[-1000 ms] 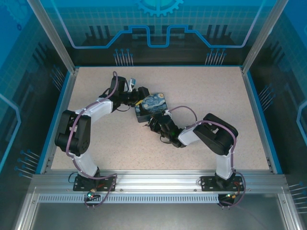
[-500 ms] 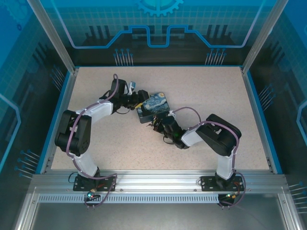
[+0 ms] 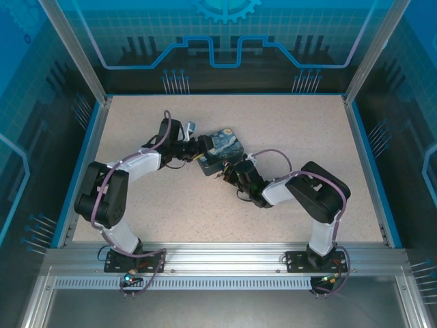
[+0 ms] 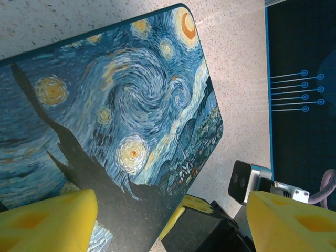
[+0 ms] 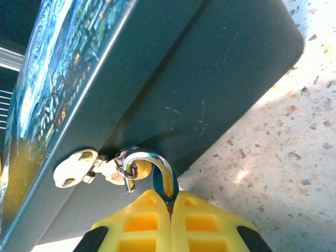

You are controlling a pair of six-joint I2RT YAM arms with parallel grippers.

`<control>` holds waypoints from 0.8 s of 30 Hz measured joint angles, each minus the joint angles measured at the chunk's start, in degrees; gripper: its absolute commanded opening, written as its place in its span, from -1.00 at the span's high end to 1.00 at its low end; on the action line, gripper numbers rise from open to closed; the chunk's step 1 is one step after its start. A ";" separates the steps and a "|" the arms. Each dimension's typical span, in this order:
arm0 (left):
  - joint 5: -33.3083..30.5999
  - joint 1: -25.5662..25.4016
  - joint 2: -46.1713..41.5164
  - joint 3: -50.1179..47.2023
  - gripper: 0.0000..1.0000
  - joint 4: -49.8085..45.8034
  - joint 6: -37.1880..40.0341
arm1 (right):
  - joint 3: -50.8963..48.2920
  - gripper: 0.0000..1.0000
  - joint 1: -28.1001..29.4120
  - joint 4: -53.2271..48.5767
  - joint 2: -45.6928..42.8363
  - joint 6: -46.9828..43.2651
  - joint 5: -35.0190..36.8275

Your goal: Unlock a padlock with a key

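Note:
The padlock (image 5: pixel 157 168) shows mostly as its silver shackle, hooked through the cream hasp (image 5: pixel 86 164) on the dark side of the starry-night tin (image 5: pixel 173 73). My right gripper (image 5: pixel 171 207) is shut on the padlock, whose body is hidden between the yellow fingers. One shackle end hangs free beside the hasp ring. In the top view the right gripper (image 3: pixel 227 171) sits at the near edge of the tin (image 3: pixel 225 145). My left gripper (image 4: pixel 170 223) is open wide over the painted lid (image 4: pixel 115 105), and its place at the tin's left end (image 3: pixel 202 147) shows from above. The key is hidden.
The tin lies mid-table on the speckled surface (image 3: pixel 287 123). The right arm's wrist camera (image 4: pixel 250 181) and black gripper body (image 4: pixel 210 233) crowd the space beside the tin. Blue walls (image 3: pixel 372 157) ring the table.
The tin has shifted slightly right and away, with the right gripper following it. The right arm's elbow has swung further right.

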 measured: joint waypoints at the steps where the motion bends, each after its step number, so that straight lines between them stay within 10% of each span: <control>1: 0.00 0.00 -0.24 -0.17 -0.53 -0.11 0.00 | 0.28 0.96 0.00 -0.52 0.00 0.00 -0.13; 24: 0.02 -6.69 4.96 6.56 -0.53 -1.99 0.04 | 0.37 0.96 0.20 -2.05 -0.09 0.90 -0.17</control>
